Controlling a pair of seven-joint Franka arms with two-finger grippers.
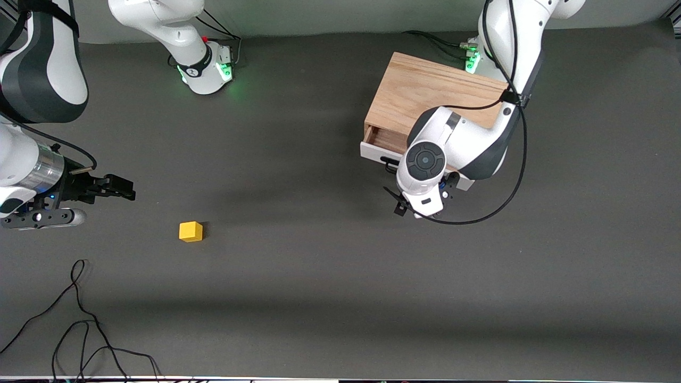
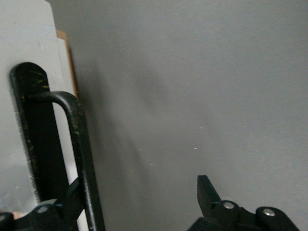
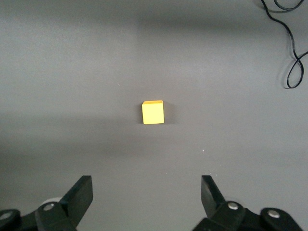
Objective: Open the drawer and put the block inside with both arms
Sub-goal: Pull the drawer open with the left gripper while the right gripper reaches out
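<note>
My left gripper (image 2: 139, 202), fingers spread, straddles the handle (image 2: 79, 159) of the slightly open drawer (image 1: 380, 142). My right gripper (image 3: 144, 192), also spread and empty, hovers with the block (image 3: 153, 112) at its twelve o'clock, well apart, alone on the table (image 1: 319, 266).

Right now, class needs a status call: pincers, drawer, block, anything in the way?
Left pincer open at the drawer handle, one finger hooked inside; drawer partly out. Right pincer open, over bare table short of the block. Loose cable lies nearer the camera, clear of both.
</note>
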